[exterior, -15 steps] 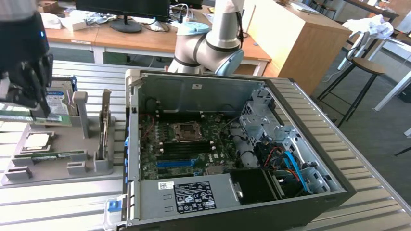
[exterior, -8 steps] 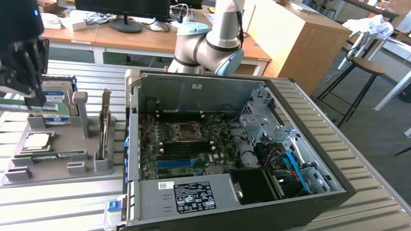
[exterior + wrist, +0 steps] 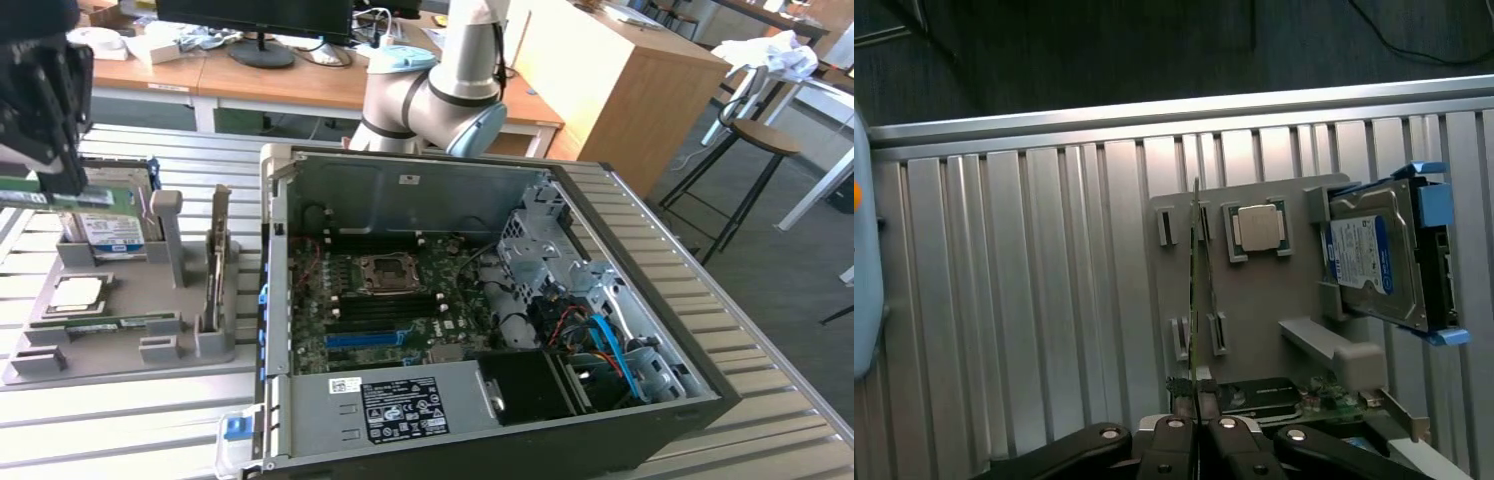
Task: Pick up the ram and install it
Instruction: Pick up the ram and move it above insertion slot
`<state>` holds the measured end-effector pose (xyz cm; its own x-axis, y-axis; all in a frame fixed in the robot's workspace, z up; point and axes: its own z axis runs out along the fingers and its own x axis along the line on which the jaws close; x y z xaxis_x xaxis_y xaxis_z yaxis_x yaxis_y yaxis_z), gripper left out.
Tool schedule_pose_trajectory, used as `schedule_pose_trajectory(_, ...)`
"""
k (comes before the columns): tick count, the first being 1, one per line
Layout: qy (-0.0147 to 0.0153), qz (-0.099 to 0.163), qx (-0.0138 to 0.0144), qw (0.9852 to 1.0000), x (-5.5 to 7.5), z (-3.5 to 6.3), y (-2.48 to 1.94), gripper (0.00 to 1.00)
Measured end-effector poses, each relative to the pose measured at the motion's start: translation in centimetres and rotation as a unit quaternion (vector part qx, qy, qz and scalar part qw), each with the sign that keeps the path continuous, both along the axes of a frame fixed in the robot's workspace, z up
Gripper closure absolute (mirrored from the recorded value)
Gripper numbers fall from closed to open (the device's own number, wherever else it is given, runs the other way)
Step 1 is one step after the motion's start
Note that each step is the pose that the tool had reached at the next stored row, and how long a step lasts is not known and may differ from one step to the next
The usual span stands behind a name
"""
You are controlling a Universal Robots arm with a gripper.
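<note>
- Grey holder tray (image 3: 120, 345) (image 3: 1254, 310) sits at the exterior view's left. In it are a silver hard drive (image 3: 110, 228) (image 3: 1374, 255) with a blue-white label, standing on edge in blue brackets, a square silver processor (image 3: 76, 292) (image 3: 1259, 228) lying flat in its recess, and an expansion card (image 3: 220, 255) upright in a slot on the side nearest the case.
- Open computer case (image 3: 400, 190) lies on its side just beside the tray. Inside are the motherboard (image 3: 400, 310), with the bare processor socket (image 3: 387, 270) and rows of long slots below it. A power supply (image 3: 400, 405) with a black label sits at the near end, and blue cables (image 3: 607, 335) run by the drive bays.
- The gripper (image 3: 56, 178) (image 3: 1197, 425) has its fingers closed tight on the ram (image 3: 30, 197) (image 3: 1195, 300).
- The wrist view shows the green stick edge-on, running straight out from the fingertips.
- The ram hangs in the air over the tray, clear of the brackets and well apart from the case. In the exterior view it shows as a green strip under the dark fingers, above the hard drive's end of the tray.
- The robot arm (image 3: 434, 95) stands behind the case.
- The surface is a ribbed aluminium table (image 3: 747, 330) (image 3: 1034, 300), with dark floor past its edge.
- The room has wooden desks (image 3: 587, 60), a monitor (image 3: 254, 20) and a round stool (image 3: 763, 135) at the exterior view's right.
</note>
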<state>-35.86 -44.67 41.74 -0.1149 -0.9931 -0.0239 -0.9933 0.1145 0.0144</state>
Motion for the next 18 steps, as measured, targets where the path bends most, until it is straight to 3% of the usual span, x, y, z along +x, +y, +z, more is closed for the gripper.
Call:
schedule_pose_trajectory(10, -0.0001, 0.003, -0.0006, 1.0, 0.0, 2.31, 0.0, 0.89)
schedule_pose_trajectory(18, -0.0001, 0.006, -0.0007, 1.0, 0.0, 2.9, 0.0, 0.89)
